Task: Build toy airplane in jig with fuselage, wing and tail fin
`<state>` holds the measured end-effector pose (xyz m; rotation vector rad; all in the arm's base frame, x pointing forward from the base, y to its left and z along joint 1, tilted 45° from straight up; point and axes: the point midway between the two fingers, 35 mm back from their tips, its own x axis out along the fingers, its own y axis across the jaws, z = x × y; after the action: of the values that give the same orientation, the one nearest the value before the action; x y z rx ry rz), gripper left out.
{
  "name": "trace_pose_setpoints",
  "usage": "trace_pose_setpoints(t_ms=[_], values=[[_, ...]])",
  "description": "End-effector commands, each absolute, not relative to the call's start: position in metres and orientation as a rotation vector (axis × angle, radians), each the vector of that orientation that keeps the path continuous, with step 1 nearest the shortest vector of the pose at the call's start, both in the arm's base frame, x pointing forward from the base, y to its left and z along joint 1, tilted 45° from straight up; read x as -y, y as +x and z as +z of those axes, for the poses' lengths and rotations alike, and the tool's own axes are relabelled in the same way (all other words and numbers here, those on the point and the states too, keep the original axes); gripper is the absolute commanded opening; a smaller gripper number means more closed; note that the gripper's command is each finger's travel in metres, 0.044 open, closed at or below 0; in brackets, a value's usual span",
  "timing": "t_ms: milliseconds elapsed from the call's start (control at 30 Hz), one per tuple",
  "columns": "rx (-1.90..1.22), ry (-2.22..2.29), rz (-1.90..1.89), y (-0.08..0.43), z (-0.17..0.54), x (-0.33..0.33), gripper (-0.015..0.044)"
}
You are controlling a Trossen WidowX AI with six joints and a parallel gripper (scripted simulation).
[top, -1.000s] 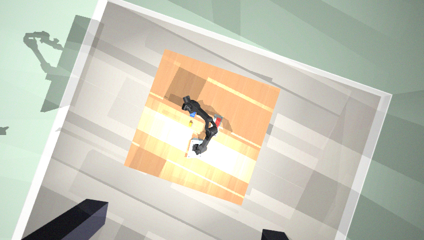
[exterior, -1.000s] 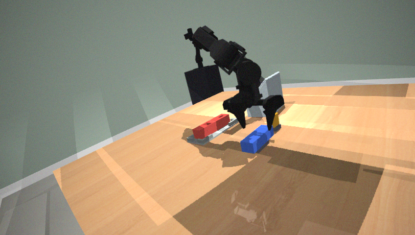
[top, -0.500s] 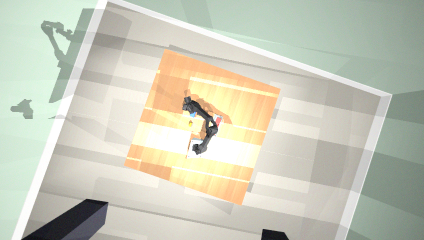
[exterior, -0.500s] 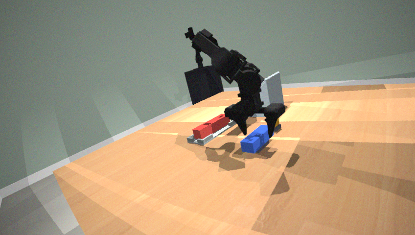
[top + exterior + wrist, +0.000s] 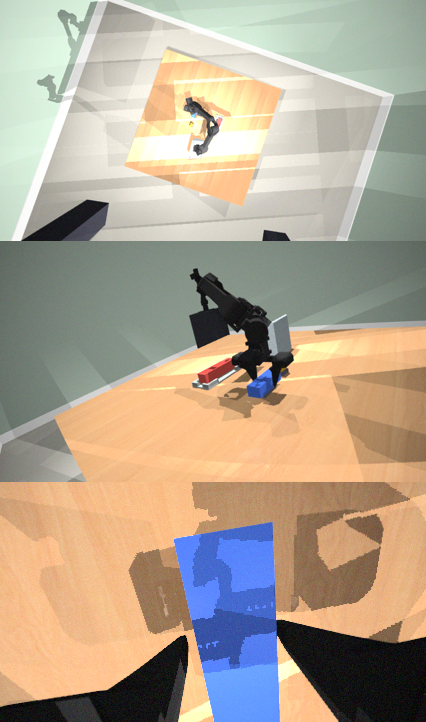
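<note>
With fingers partly open, tool [image 5: 189,108] [image 5: 264,381] [image 5: 231,633] straddles blue block [image 5: 194,114] [image 5: 259,387] [image 5: 237,627], gripping nothing.

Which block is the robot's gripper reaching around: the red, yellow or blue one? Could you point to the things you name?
The blue block [image 5: 194,114] [image 5: 254,389] [image 5: 240,692]. Only it lies between the gripper's [image 5: 189,101] [image 5: 264,382] [image 5: 232,629] two fingers.

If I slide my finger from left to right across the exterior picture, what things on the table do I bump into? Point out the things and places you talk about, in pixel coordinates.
The red block [image 5: 219,121] [image 5: 216,369] in its pale cradle, then the blue block [image 5: 194,115] [image 5: 255,390] [image 5: 240,692], then the yellow piece [image 5: 191,123] [image 5: 283,369], mostly hidden.
</note>
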<state>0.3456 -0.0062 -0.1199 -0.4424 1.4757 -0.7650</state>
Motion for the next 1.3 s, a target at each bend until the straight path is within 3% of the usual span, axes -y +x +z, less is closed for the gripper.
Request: trace_pose_setpoints(t_ms=[0,267,467,1267], values=[[-1.476,-0.449,-0.763,0.345,-0.120,0.007,0.0230],[-1.476,-0.449,-0.763,0.345,-0.120,0.007,0.0157],[-1.458,-0.461,-0.740,0.352,-0.113,0.001,0.0000],[-1.464,-0.452,-0.735,0.360,-0.068,-0.047,0.0000]])
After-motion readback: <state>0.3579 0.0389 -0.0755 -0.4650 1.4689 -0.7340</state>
